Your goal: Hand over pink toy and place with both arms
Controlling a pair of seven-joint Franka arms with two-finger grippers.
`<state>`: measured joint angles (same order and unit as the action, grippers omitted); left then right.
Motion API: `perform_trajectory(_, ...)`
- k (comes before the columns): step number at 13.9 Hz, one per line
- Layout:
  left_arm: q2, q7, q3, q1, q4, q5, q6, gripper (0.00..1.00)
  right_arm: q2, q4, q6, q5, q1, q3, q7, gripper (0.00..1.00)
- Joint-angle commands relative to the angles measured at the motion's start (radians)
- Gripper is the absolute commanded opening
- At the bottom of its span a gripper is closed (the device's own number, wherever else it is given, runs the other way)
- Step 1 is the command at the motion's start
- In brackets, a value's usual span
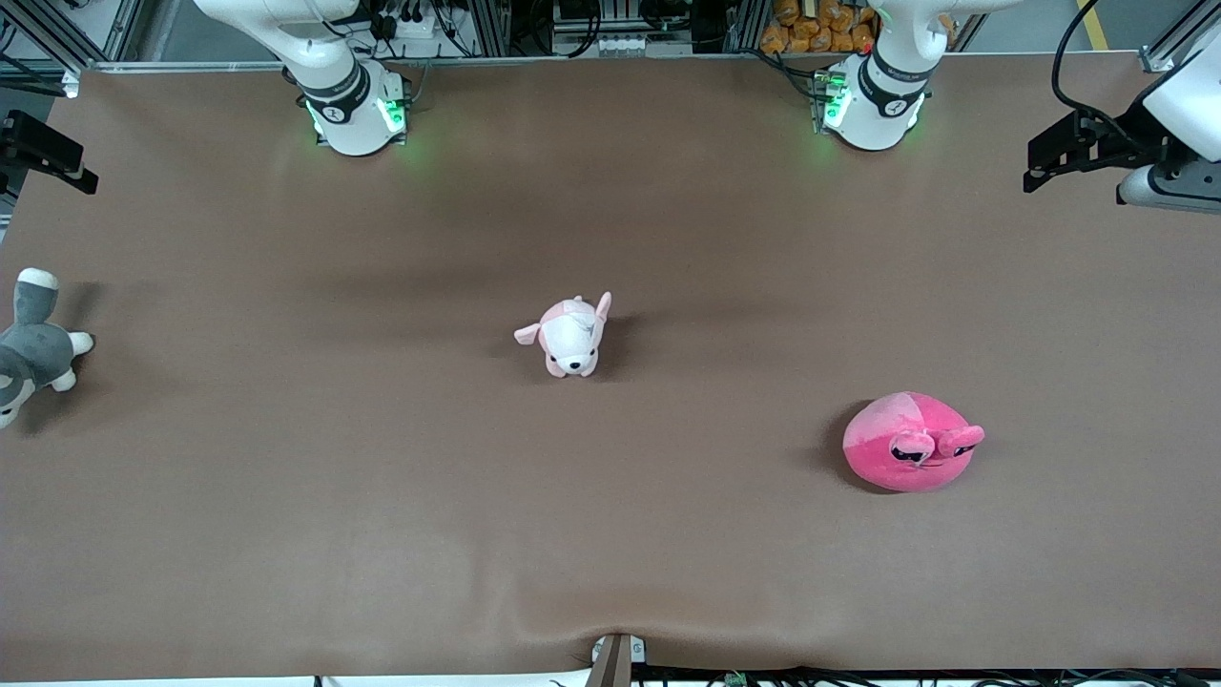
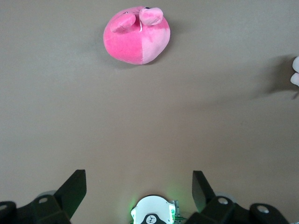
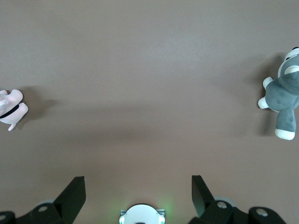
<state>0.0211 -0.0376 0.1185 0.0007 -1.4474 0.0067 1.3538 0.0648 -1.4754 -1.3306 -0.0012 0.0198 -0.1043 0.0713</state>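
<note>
left gripper (image 2: 135, 189): jaws apart, empty, high over bare table (image 1: 286, 534) | right gripper (image 3: 135, 189): jaws apart, empty, waits | pink toy (image 2: 136, 35): on table, well ahead of left jaws, untouched, apart from puppy plush (image 1: 570, 336)

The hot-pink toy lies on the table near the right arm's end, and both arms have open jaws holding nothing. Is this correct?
Not quite. The front view shows the pink toy lying toward the left arm's end of the table, not the right arm's. The rest holds: the left gripper and the right gripper both have open jaws holding nothing.
</note>
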Motion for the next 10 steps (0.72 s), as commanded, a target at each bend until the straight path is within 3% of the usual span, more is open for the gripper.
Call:
perform_trajectory(1, 0.013, -0.019, 0.003, 0.001, -0.013, 0.010, 0.008, 1.00, -0.014, 0.026, 0.016, 0.017, -0.004, 0.002, 0.007, 1.00)
perform_trajectory(10, -0.027, 0.007, 0.003, -0.004, -0.005, 0.015, 0.007, 1.00, -0.014, 0.024, 0.016, 0.017, -0.008, 0.002, 0.007, 1.00)
